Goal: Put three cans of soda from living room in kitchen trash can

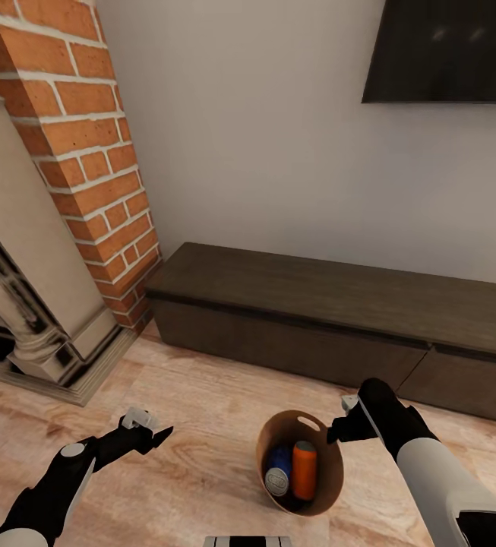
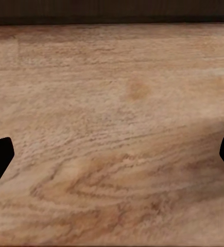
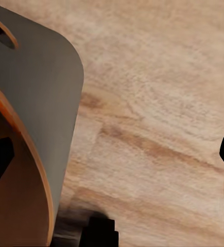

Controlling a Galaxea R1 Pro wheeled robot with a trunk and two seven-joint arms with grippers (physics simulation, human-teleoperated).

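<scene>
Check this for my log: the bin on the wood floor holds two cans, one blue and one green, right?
Not quite. In the head view the bin on the wood floor holds a blue can and an orange can, not a green one.

Bin (image 1: 331, 486): small, round, bucket-like, brown inside, grey outer wall in the right wrist view (image 3: 45, 87); oval handle slot near the far rim. Sits on light wood floor (image 1: 202, 471) in front of a dark low cabinet (image 1: 339, 311).

Inside it: orange can (image 1: 304, 469) and blue can (image 1: 278, 471), silver top showing, side by side, touching. Third can not made out.
</scene>
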